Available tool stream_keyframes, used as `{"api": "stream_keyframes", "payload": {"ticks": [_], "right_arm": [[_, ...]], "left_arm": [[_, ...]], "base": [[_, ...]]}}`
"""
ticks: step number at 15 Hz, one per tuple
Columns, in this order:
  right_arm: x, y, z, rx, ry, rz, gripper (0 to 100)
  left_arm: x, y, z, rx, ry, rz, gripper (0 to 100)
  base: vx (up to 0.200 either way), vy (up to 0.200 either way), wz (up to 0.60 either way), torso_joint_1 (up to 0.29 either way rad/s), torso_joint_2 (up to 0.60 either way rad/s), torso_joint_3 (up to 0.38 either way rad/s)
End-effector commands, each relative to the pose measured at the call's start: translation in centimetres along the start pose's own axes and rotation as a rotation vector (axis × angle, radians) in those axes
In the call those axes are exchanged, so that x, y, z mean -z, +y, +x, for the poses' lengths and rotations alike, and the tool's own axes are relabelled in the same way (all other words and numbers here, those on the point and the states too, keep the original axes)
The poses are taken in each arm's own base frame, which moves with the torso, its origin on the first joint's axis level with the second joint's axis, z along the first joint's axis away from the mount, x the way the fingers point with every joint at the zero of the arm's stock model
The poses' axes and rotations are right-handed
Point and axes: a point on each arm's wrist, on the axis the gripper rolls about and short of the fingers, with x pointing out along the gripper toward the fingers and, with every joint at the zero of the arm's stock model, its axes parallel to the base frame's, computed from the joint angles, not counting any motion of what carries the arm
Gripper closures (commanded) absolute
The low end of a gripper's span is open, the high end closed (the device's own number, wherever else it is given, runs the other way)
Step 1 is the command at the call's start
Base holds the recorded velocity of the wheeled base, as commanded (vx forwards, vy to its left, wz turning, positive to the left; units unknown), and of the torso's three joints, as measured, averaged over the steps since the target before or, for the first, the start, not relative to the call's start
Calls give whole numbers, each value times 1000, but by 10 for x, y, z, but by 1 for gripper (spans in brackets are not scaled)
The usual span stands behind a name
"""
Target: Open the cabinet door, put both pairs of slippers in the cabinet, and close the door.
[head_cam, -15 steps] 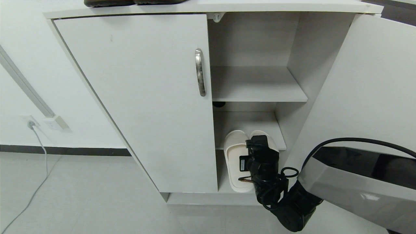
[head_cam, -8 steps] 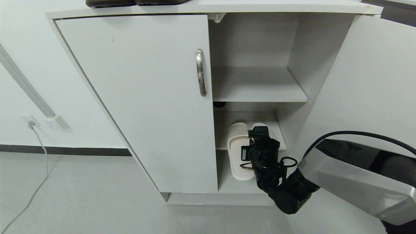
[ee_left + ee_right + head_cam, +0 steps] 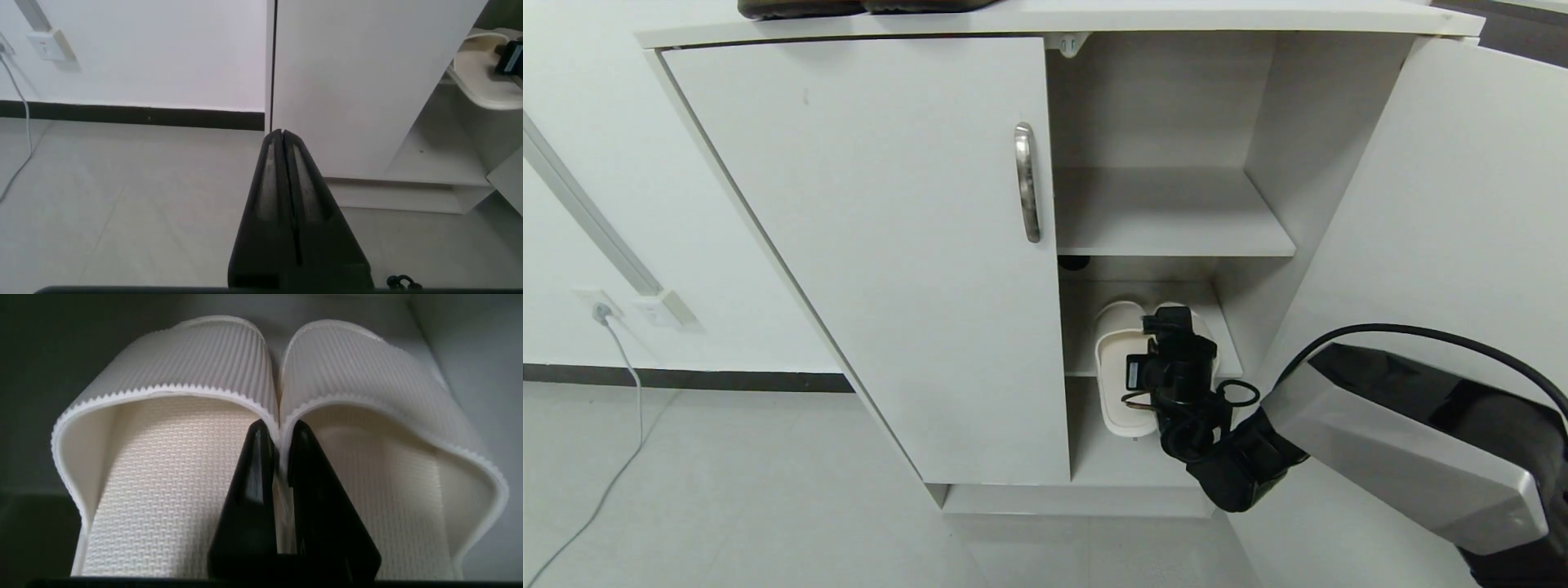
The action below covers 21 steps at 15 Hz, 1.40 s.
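Cabinet (image 3: 1262, 122): right door (image 3: 1445, 204) stood open, left door (image 3: 874, 245) shut.
White slippers (image 3: 1117, 384): pair side by side in the open right compartment, toes over the lower shelf, heels past its front edge.
Right gripper (image 3: 279, 433): narrow, pinching the pair's adjoining inner edges.
Left gripper (image 3: 282, 139): fingers pressed together, holding nothing, above the floor before the shut door.
Dark slippers (image 3: 849, 6): on the cabinet top
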Motion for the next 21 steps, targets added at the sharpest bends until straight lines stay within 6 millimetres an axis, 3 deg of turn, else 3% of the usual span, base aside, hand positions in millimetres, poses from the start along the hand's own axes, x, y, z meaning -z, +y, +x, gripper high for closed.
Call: {"api": "stream_keyframes", "payload": {"ticks": [1, 6, 11, 21], "right_arm": [[-3, 0, 7, 9, -8, 6, 100], [-12, 10, 28, 17, -10, 7, 100], [-17, 6, 51, 48, -25, 17, 100], [-13, 2, 63, 47, -13, 10, 100]], "left_arm": [[0, 0, 0, 0, 1, 0, 100], [0, 0, 0, 0, 1, 0, 100], [0, 0, 0, 0, 1, 0, 100], [0, 0, 0, 0, 1, 0, 100]], "base": [[0, 0, 0, 0, 0, 0], [0, 0, 0, 0, 0, 0], [0, 0, 0, 0, 0, 0], [0, 0, 0, 0, 0, 0]]}}
